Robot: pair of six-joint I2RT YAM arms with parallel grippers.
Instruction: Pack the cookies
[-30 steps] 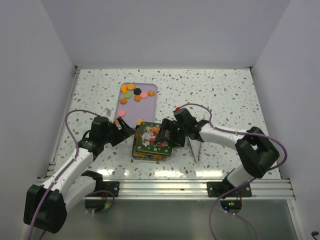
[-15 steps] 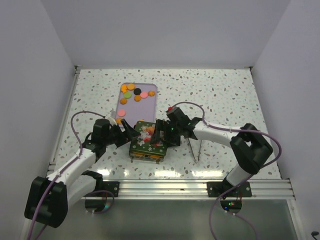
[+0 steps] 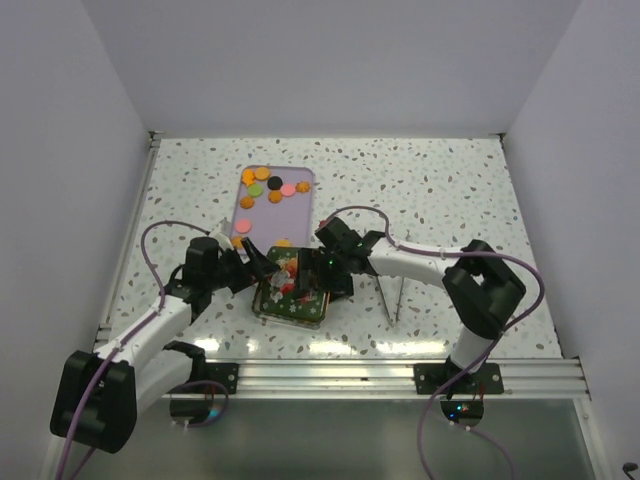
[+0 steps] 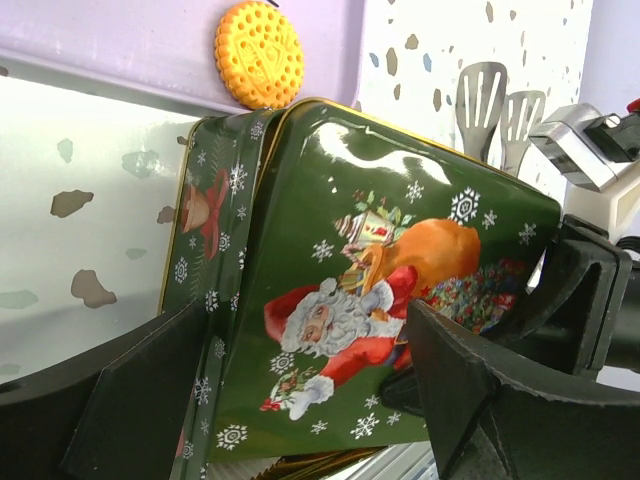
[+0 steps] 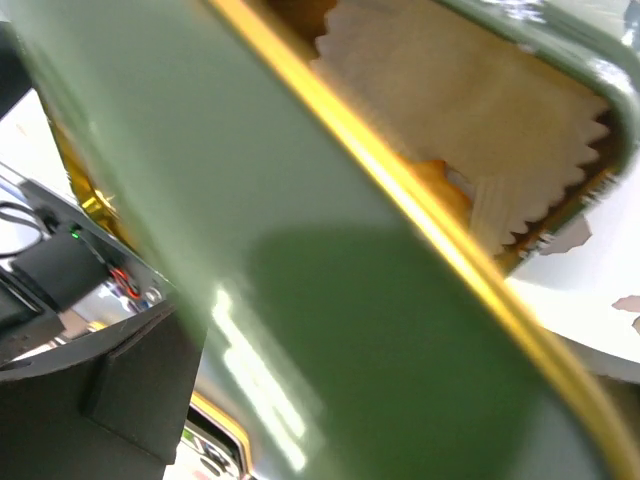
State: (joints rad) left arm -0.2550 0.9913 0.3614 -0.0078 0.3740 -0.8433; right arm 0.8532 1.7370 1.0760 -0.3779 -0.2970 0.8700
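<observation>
Green Santa tin [image 3: 291, 297] now sits slightly left and nearer than a second ago. Left gripper [image 3: 256, 267] straddles it, jaws spread; right gripper [image 3: 318, 270] jaws unclear. Cookies [image 3: 268, 186] lie on the lavender tray [image 3: 295, 215] behind.

Right wrist view is mostly a blurry smear of the green Santa-print metal tin [image 5: 330, 330]. In the left wrist view, the left claw [image 4: 308, 320] covers its lower corners, bottom edge visible between the fingers.
</observation>
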